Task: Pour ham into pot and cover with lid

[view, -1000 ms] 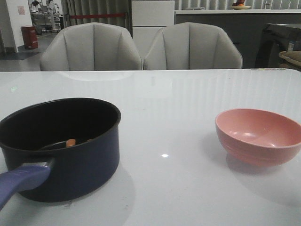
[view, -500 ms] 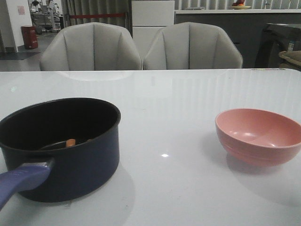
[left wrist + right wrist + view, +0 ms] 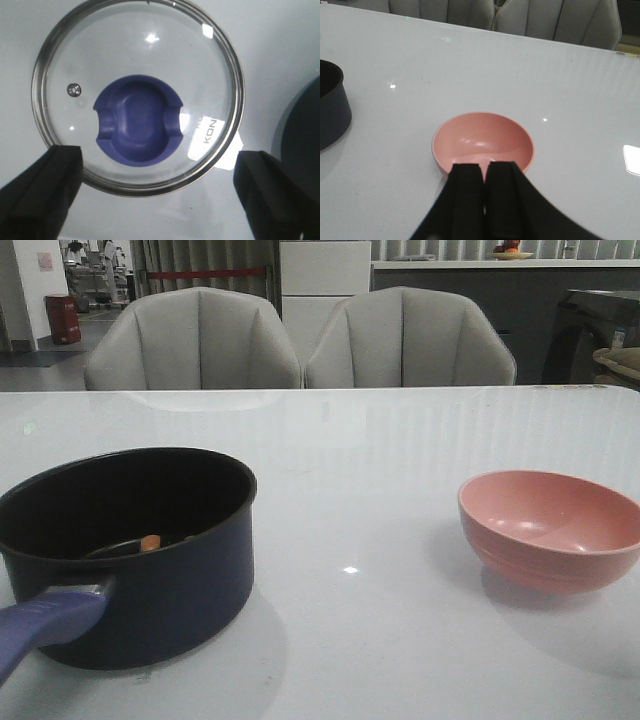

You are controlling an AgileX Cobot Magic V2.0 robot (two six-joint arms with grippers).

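Note:
The dark navy pot (image 3: 130,550) stands at the front left of the table, its purple-blue handle (image 3: 45,625) pointing to the front. An orange-pink ham piece (image 3: 150,542) lies inside it. The pot's edge also shows in the left wrist view (image 3: 305,145) and the right wrist view (image 3: 330,105). The glass lid (image 3: 137,92) with blue knob (image 3: 138,117) lies flat on the table in the left wrist view. My left gripper (image 3: 157,192) is open above it, one finger on each side of the lid's near rim, apart from it. My right gripper (image 3: 485,172) is shut and empty in front of and higher than the empty pink bowl (image 3: 482,140).
The pink bowl (image 3: 550,530) sits at the right of the white table (image 3: 350,440). Two grey chairs (image 3: 300,340) stand behind the far edge. Neither arm shows in the front view.

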